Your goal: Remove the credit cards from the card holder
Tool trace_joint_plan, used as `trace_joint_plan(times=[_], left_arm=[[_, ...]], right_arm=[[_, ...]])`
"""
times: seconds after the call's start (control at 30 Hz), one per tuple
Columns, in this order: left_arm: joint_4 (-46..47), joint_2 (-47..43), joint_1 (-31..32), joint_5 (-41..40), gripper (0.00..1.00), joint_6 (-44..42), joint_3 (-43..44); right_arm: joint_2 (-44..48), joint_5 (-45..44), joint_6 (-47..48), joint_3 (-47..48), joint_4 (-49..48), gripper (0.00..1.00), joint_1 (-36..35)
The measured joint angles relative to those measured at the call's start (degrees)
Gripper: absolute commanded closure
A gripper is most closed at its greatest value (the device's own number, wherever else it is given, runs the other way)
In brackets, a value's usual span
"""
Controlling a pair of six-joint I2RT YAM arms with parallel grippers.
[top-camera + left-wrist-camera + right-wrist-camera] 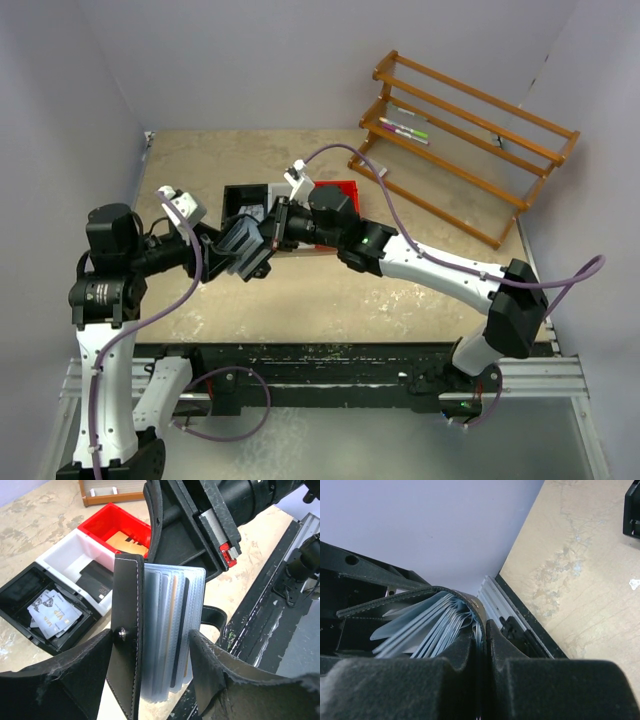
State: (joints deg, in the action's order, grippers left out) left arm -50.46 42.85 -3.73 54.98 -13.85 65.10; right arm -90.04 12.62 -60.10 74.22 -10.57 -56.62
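Grip notes: small black folding leather card holder (127,645) w/ round snap is held up off the table, fanned open. Right gripper (480,635) is pinched on its cover edge; left gripper (150,637) is spread wide either side. Thin grey-blue plastic credit cards (172,630) sit in clear sleeves, prob. light, stiff, slick; pinch an exposed edge. Loose grey cards (52,617) in black plastic tray (20,587) read "VIP".

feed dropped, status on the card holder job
Left gripper open, straddling card holder. Right gripper shut on its cover. Some credit cards in black tray. Nothing blocking.
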Motion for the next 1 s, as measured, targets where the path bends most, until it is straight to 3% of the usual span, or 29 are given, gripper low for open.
trace_joint_plan(times=[0.2,0.37,1.0], left_arm=[[0.17,0.24,0.02,-2.16,0.50,-1.42,-0.11],[1.14,0.00,0.02,-4.24,0.54,-1.31,-0.02],[0.90,1.42,0.00,-6.01,0.54,0.96,4.57]], right_arm=[[-0.02,-0.59,0.04,0.13,-0.02,1.00,0.00],[0.00,-1.09,0.35,-0.52,-0.63,1.00,0.11],[5.90,8.39,2.93,-8.92,-13.88,1.00,0.07]])
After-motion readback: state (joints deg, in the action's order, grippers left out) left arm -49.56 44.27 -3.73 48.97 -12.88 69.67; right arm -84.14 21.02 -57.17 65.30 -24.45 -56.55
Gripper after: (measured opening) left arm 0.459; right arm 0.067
